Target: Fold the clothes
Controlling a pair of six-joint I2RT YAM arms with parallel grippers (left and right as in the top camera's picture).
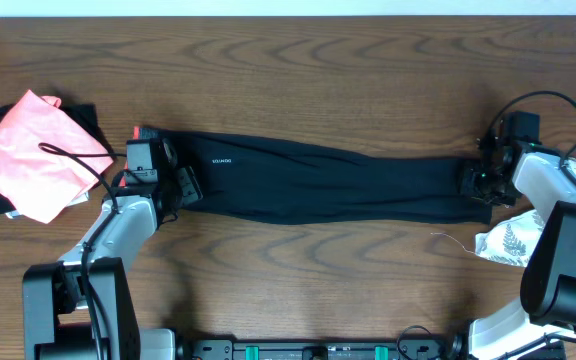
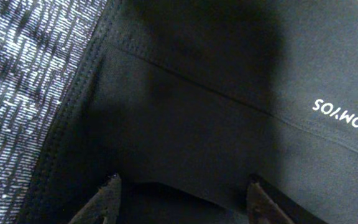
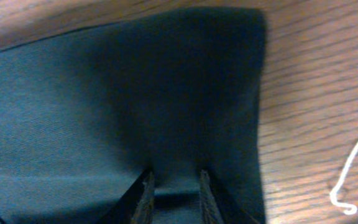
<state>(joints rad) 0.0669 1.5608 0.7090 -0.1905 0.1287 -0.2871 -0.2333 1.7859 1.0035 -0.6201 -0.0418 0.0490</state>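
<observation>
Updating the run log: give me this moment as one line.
leggings stretched out flat | left gripper at waist end, jaws open | right gripper at ankle end, jaws slightly open

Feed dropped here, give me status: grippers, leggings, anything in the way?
Left gripper open over waistband. Right gripper slightly open over leggings, ankle end. Leggings laid out long, flat. Pink cloth, leaf-print cloth off to sides, clear.

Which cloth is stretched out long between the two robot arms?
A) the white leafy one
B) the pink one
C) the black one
C: the long black leggings lie flat across the brown wooden table, while the crumpled coral-pink cloth sits bunched off to the side.
</observation>
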